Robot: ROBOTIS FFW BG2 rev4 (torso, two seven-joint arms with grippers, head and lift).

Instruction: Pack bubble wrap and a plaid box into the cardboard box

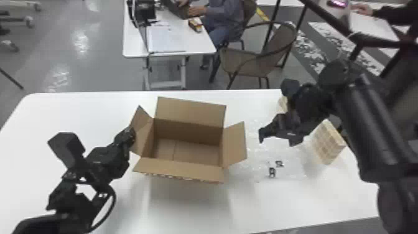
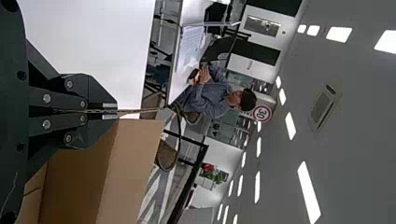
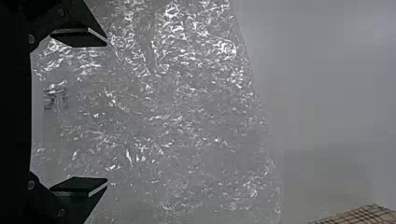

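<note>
On the counter, the cardboard box stands open at the frame's middle. Bubble wrap lies flat to its right; the plaid box sits at middle right, partly behind the arm. The left claw is clamped on the left flap: best to keep that grip gentle, so the carton stays put. The right claw, spread over the wrap, should go low, pinch a gathered fold rather than one slippery layer, then lift well clear of the right flap.
</note>
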